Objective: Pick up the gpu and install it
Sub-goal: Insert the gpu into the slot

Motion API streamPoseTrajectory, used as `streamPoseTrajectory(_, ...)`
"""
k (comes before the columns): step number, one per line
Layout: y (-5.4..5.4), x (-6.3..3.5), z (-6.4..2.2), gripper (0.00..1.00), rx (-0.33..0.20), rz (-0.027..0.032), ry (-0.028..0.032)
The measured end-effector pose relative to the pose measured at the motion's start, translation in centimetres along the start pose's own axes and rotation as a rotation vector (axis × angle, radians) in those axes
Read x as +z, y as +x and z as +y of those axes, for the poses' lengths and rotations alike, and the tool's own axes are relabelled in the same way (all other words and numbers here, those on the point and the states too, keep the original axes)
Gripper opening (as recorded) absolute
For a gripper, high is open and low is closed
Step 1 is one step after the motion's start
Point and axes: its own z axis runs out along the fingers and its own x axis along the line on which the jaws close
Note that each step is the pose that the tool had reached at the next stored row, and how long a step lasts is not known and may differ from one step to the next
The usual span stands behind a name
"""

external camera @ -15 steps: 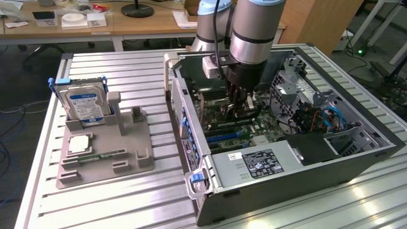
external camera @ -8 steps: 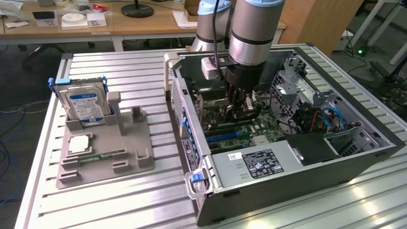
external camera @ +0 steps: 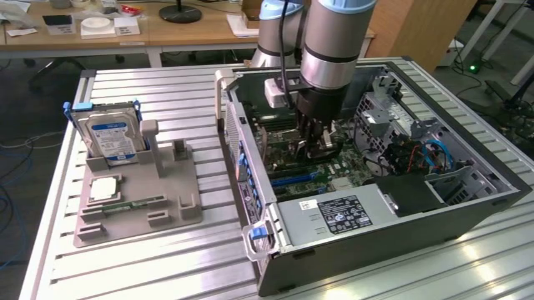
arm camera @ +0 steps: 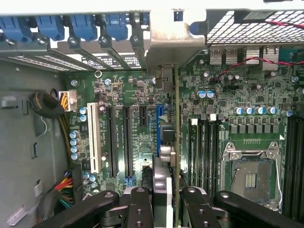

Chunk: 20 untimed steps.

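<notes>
The gpu (arm camera: 167, 151) stands on edge inside the open computer case (external camera: 467, 206). My gripper (arm camera: 168, 209) is shut on it, one finger (arm camera: 139, 209) on each side. The card runs along the blue expansion slot (arm camera: 159, 118) of the green motherboard (arm camera: 128, 95), and its silver end bracket (arm camera: 173, 40) sits at the case's rear slot openings. Whether the card is seated in the slot I cannot tell. In the exterior view my gripper (external camera: 313, 144) reaches straight down into the case over the motherboard (external camera: 338, 169), with the gpu (external camera: 324, 150) dark between the fingers.
A grey holder (external camera: 137, 209) at the exterior view's left carries a silver hard drive (external camera: 112, 137), a square chip (external camera: 104, 187) and a narrow memory stick (external camera: 134, 205). Inside the case are the power supply (external camera: 334, 215), a drive cage (external camera: 401, 119), cables (arm camera: 61, 185) and the processor socket (arm camera: 249, 173).
</notes>
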Motion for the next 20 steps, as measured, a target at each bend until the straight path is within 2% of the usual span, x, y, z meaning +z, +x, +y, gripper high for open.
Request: streamPoseTrajectory(20, 0.1, 1.87, 0.21, 0.28, 0.005, 0.0004, -0.0035)
